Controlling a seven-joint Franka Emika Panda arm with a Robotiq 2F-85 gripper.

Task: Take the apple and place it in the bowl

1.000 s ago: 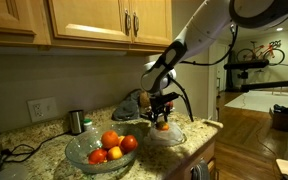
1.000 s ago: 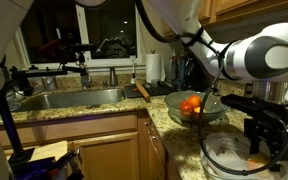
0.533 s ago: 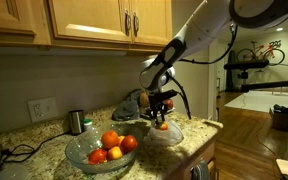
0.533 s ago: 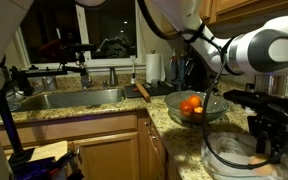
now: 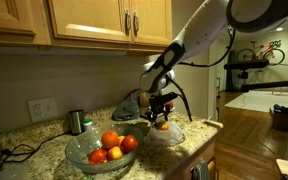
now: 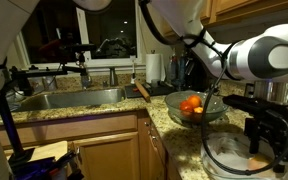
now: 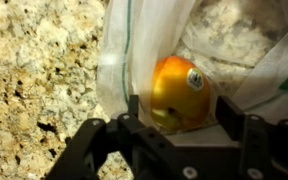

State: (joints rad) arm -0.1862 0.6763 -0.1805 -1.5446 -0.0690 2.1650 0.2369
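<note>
a bowl and a bag sit on the granite counter [image 5: 39, 135]: a fruit bowl [image 5: 79, 152] with red and yellow fruit along the front edge, and a clear plastic bag [image 5: 176, 137] by the counter's end corner. the gripper [image 5: 162, 117] reaches down into the clear bag. in the wrist view the apple [image 7: 179, 90], orange-yellow with a sticker, lies inside that bag, right between the two fingers [image 7: 132, 122]. they are opening, clear of both its sides, and do not grip it.
</note>
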